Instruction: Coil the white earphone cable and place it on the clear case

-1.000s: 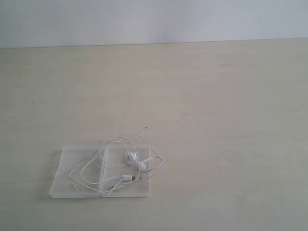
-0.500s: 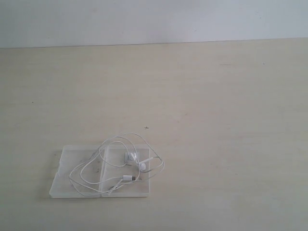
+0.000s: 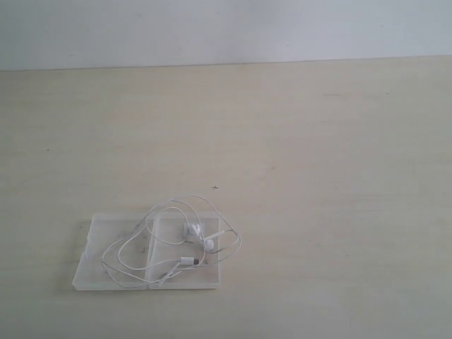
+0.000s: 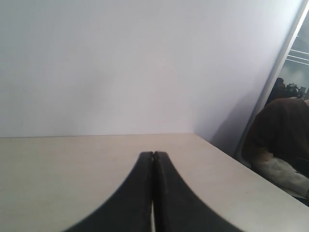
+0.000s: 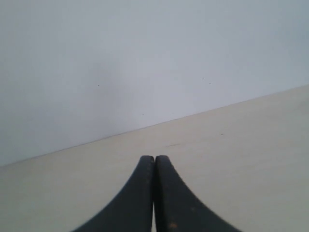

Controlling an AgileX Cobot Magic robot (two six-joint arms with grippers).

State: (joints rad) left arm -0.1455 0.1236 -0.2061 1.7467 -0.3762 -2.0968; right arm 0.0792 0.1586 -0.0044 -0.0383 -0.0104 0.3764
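No change since earlier: thin white earphone cable (image 3: 192,230) loosely coiled on flat clear plastic case (image 3: 88,272). Left hand (image 4: 153,154), right hand (image 5: 154,157) both clenched, empty. Task seemingly done.

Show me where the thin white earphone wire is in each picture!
Exterior view: thin white earphone cable loosely looped on the flat clear plastic case, lower left.
Left wrist view: not in it.
Right wrist view: not in it.
Shared landmark: the pale table meeting the white wall.
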